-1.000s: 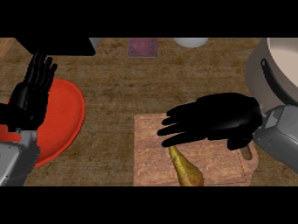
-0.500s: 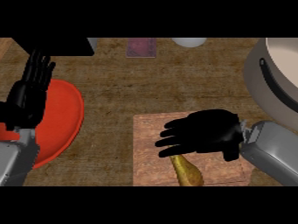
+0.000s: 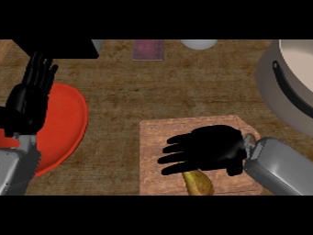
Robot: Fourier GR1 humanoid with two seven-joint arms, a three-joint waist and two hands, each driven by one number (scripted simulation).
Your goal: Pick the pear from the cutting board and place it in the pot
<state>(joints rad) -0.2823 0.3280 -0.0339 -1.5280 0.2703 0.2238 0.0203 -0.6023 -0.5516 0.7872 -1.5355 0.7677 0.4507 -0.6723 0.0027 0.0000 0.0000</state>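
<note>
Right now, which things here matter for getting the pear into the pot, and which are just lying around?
For the job: pear, cutting board, pot, right hand.
Lying about: red plate, purple square, white object, left hand resting open.

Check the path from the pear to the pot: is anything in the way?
Nothing visible. The pear lies on the cutting board, partly under the open right hand. Only bare counter shows between the board and the pot at upper right.
</note>
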